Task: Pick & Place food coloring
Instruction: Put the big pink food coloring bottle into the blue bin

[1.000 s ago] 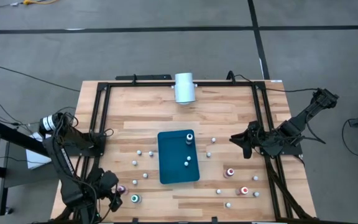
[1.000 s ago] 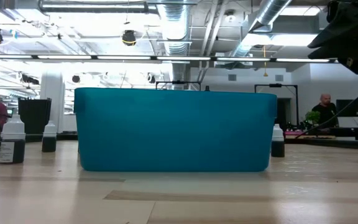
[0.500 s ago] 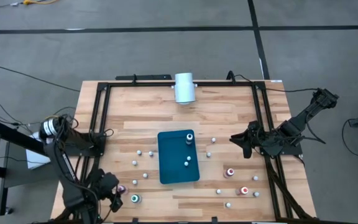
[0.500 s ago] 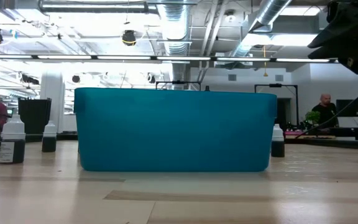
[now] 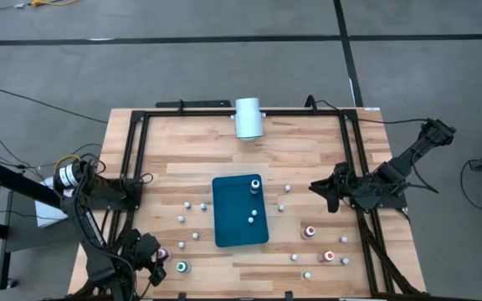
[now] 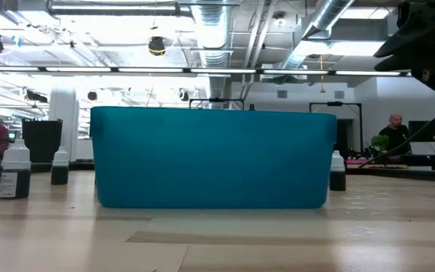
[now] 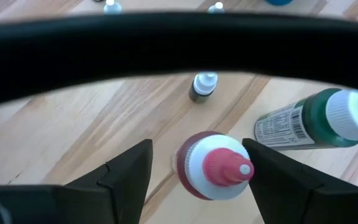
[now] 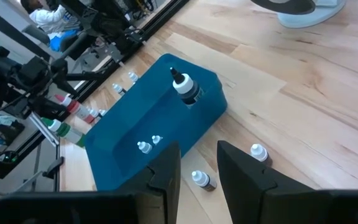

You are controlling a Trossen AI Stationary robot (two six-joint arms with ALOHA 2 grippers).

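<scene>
Jaws of the left gripper [image 7: 194, 180] are held wide and empty astride the upright red-capped food coloring bottle [image 7: 213, 168] at the table's near-left corner, well apart from the narrowly parted right gripper [image 5: 329, 194].

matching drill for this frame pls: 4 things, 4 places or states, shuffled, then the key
Things:
1. red-capped bottle
2. black-capped bottle
3. white cylinder
4. right gripper

Places or states:
A. far edge of the table
B. in a corner of the teal tray
C. between the left gripper's open fingers
D. waiting at the right edge of the table

Pairs: 1-C, 2-B, 3-A, 4-D
</scene>
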